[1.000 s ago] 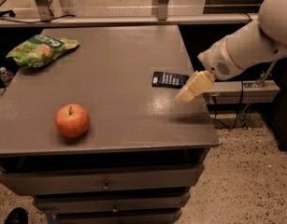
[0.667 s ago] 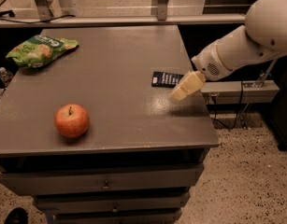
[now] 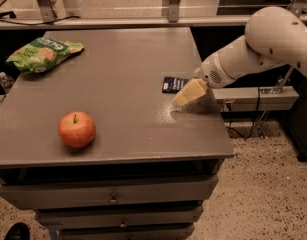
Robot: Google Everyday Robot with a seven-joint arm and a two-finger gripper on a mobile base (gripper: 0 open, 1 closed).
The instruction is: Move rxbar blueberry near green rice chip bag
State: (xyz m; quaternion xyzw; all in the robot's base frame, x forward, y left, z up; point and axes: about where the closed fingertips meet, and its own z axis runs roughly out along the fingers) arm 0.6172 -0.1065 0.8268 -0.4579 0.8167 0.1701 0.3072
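The rxbar blueberry point(image 3: 173, 84) is a flat dark navy bar lying near the right edge of the grey table, partly covered by my gripper. My gripper point(image 3: 187, 94) reaches in from the right on a white arm, its pale fingers low over the table just in front of and to the right of the bar. The green rice chip bag point(image 3: 43, 54) is crinkled and bright green and lies at the far left corner of the table, well away from the bar.
A red-orange apple point(image 3: 77, 129) stands on the front left of the grey table point(image 3: 123, 114). Drawers run below the table's front edge. A shelf point(image 3: 258, 96) with cables stands to the right. Metal legs rise behind the table.
My arm and gripper have moved left and slightly lower towards the bar. The bar, bag and apple have not moved.
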